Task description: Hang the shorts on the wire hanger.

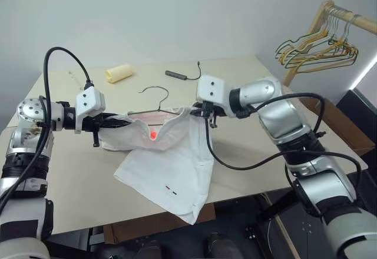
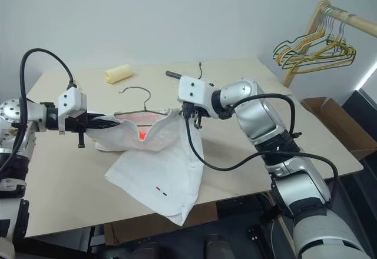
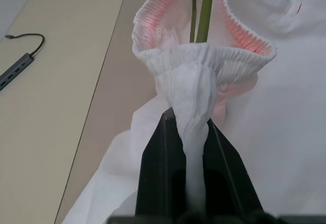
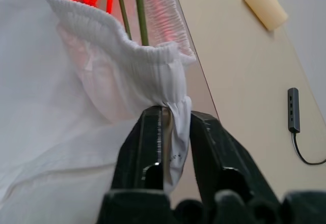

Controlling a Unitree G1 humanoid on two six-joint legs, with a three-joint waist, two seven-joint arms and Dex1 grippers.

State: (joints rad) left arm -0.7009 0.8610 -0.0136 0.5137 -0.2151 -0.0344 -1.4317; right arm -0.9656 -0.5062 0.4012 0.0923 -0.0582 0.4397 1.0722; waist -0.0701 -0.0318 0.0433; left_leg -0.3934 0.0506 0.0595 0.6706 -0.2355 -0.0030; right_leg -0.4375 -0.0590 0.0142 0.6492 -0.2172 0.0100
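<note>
Over the middle of the beige table [image 1: 70,182], the shorts [image 1: 171,170] are hanging stretched between the two grippers, the gathered waistband lifted and held open while the legs are draping down onto the tabletop toward its near edge. The left gripper [image 1: 109,125] is gripping one end of the waistband, its black fingers [image 3: 158,173] pressed together on a bunched fold of the white cloth. The right gripper [image 1: 200,113] is holding the opposite end of the waistband; its fingers [image 4: 147,147] are standing slightly parted with a pinch of elastic caught between them. The wire hanger [image 1: 154,101] is sitting with its lower part inside the open waistband, thin wire running down into the opening in both wrist views, and its small hook is sticking up above the cloth, pointing toward the far side of the table. A red glow is showing on the inner fabric of the waistband, and small dark and red dashes are showing near one hem. Farther back on the table, a pale yellow roll [image 1: 118,72] is lying near the far edge, with a dark slim adapter [image 1: 175,75] and its cable beside it. Off to the robot's right, a bunch of yellow and dark hangers [image 1: 318,50] is hanging from a wooden rack [image 1: 312,20].
</note>
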